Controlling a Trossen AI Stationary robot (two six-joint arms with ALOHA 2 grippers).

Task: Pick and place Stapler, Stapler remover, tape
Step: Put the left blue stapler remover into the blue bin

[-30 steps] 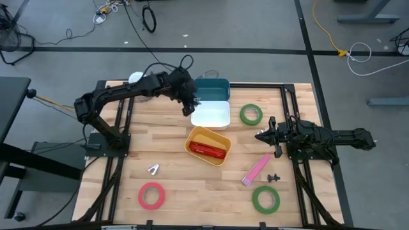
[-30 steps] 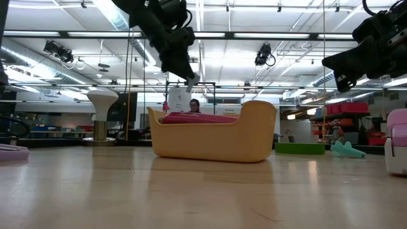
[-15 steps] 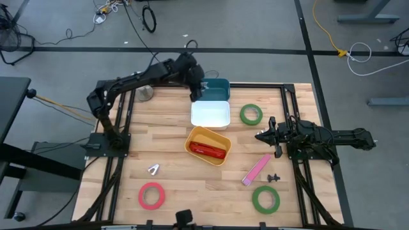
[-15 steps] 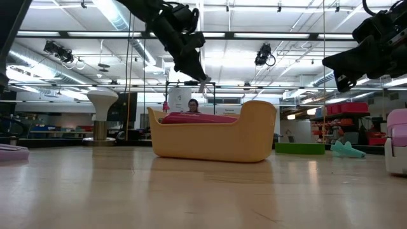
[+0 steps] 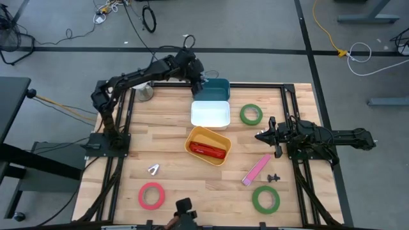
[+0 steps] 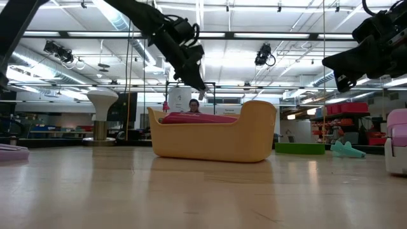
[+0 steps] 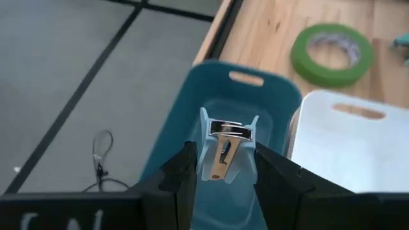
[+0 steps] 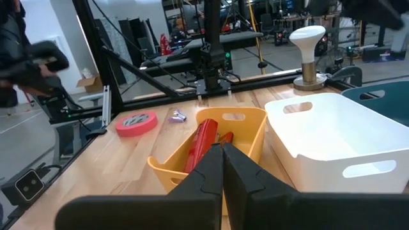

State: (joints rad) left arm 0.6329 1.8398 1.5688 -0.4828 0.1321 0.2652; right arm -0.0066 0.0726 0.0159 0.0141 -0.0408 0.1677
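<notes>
My left end effector (image 7: pixel 222 167) is clamped on a pale blue stapler remover (image 7: pixel 224 148), and I hold it directly above the teal bin (image 5: pixel 214 89) so that a release should let it fall inside rather than onto the counter (image 5: pixel 172 153). I judge this to be the placing step, with only the opening of my fingers left. The red stapler (image 5: pixel 208 150) already lies in the yellow bin (image 5: pixel 208 145), in front of the teal bin past the white bin (image 5: pixel 210 114). The tape is still out on the counter: one green roll (image 5: pixel 251 114) just beside the white bin, another green roll (image 5: pixel 265 199) and the red roll (image 5: pixel 151 195) well away from the teal bin. My right end effector (image 8: pixel 222 171) waits with fingers together (holding nothing), near a pink strip (image 5: pixel 255 170).
</notes>
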